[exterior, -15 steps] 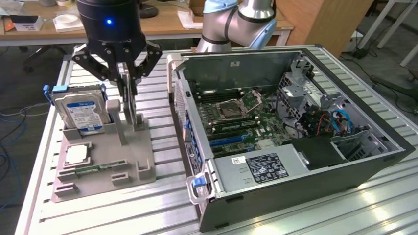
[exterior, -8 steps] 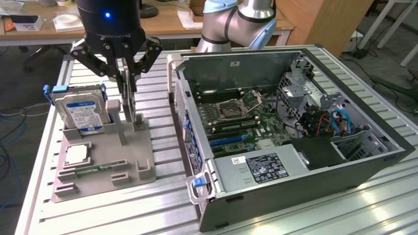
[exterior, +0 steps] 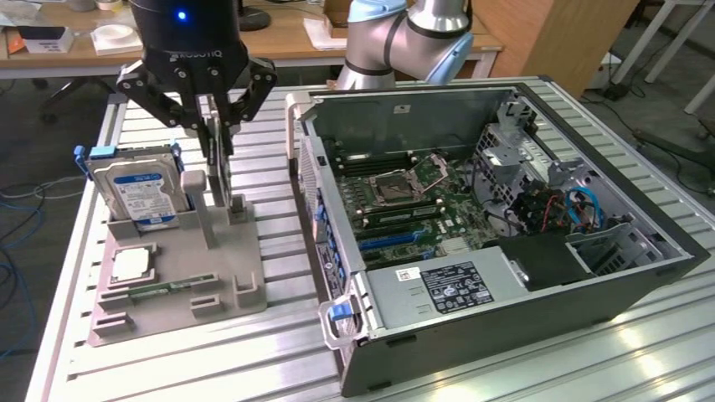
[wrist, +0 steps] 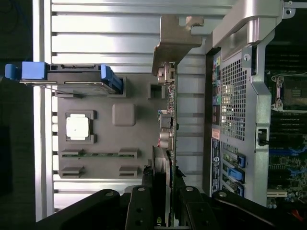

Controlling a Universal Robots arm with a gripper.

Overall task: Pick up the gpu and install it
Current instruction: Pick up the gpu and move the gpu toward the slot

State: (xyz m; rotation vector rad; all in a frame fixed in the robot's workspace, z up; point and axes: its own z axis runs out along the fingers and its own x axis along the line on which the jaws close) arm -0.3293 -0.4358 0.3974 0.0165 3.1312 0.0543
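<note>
- The gpu (exterior: 223, 180), just beside the computer case (exterior: 470, 109), stands edge-on, so its flat faces are hidden. Its upper part is covered by the gripper (exterior: 218, 142) that clamps it.
- Whether its lower edge touches the grey holder (exterior: 179, 276) next to the case, I cannot tell.
- The arm (exterior: 391, 33) behind the case is cut off at the view's edge.
- The print on the power supply label (exterior: 447, 280) inside the case is too small to read.
</note>
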